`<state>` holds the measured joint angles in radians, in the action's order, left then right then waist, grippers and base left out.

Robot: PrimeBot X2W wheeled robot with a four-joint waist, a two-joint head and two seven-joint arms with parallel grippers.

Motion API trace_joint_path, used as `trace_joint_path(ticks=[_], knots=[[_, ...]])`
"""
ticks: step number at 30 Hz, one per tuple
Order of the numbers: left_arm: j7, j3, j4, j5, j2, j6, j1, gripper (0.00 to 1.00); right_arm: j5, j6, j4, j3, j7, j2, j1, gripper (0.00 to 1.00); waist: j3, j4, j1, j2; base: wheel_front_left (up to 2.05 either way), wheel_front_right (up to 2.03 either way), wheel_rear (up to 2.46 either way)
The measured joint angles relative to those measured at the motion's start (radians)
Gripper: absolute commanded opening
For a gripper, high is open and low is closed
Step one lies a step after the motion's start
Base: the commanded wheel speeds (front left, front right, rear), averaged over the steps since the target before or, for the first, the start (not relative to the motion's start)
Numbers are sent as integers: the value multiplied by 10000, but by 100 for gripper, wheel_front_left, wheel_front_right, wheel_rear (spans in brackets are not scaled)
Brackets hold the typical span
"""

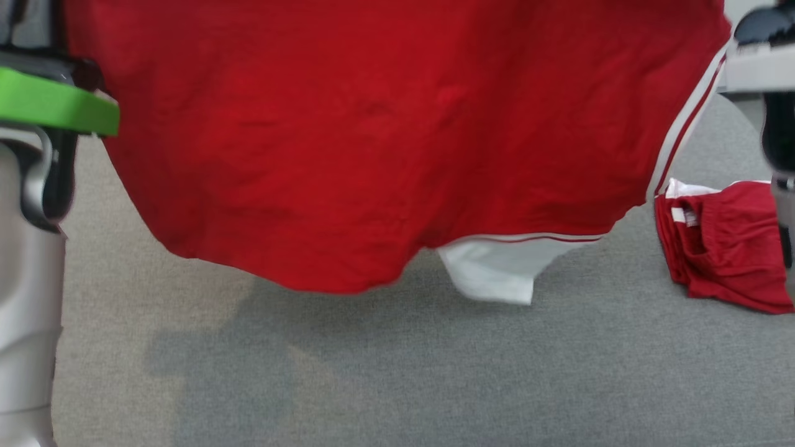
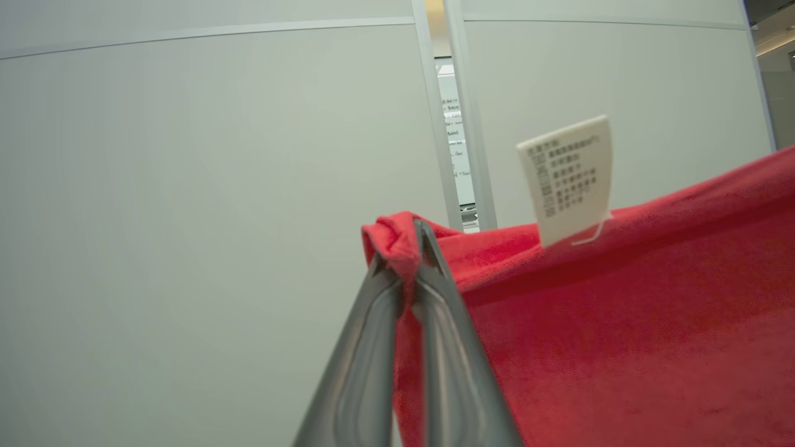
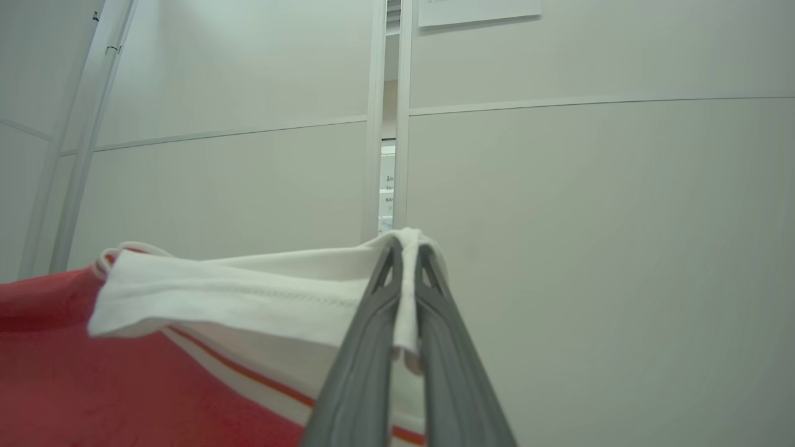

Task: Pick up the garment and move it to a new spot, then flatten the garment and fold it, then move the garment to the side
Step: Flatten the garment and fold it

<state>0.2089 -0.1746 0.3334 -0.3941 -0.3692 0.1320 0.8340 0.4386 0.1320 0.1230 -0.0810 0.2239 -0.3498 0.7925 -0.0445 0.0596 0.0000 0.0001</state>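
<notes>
Garment (image 1: 372, 155) hanging: soft, light, limp.
Left tool (image 2: 402, 251) clamped on red corner, right tool (image 3: 407, 251) on white hem; corner holds judged sound.

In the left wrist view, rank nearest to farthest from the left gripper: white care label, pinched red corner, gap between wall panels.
1. The pinched red corner, clamped in the left gripper.
2. The white care label, to the right along the garment edge.
3. The gap between wall panels, well behind, higher in the view.
</notes>
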Motion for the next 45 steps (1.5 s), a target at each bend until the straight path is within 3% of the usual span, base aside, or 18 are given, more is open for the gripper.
trace_joint_path(ticks=[6,11,15,18,20,26,35,45], knots=[[-249,-123,1361,111,-21,-6,1208,0,-523,8,1605,-491,-234,-50,2008,0,-737,-134,0,0,0,0,0],[267,-163,2493,525,128,-502,2439,0,-1423,12,3070,-537,125,301,3916,0,-1671,-178,0,0,0,0,0],[516,234,2917,738,222,-890,3336,0,-2243,15,3553,-213,351,552,5192,0,-2365,-201,1,0,0,0,0],[558,625,2523,886,395,-926,3280,0,-2322,29,3503,253,376,779,5107,0,-2761,-217,1,0,0,0,0],[562,928,2422,865,593,-915,2718,0,-2328,31,3436,430,378,915,4550,0,-2943,-221,1,0,0,0,0],[556,1513,2685,1012,1503,-694,-563,0,-1990,23,3584,-46,378,1271,815,0,-3008,-82,3,0,0,0,0],[550,2435,3035,1246,2970,-679,-4191,0,-548,-2,3168,-1124,378,1749,-4454,0,-2611,48,1,0,0,0,0],[550,2671,2656,1482,3216,-383,-6257,0,-100,0,2111,-1007,385,1841,-7431,0,-1703,154,0,0,0,0,0]])
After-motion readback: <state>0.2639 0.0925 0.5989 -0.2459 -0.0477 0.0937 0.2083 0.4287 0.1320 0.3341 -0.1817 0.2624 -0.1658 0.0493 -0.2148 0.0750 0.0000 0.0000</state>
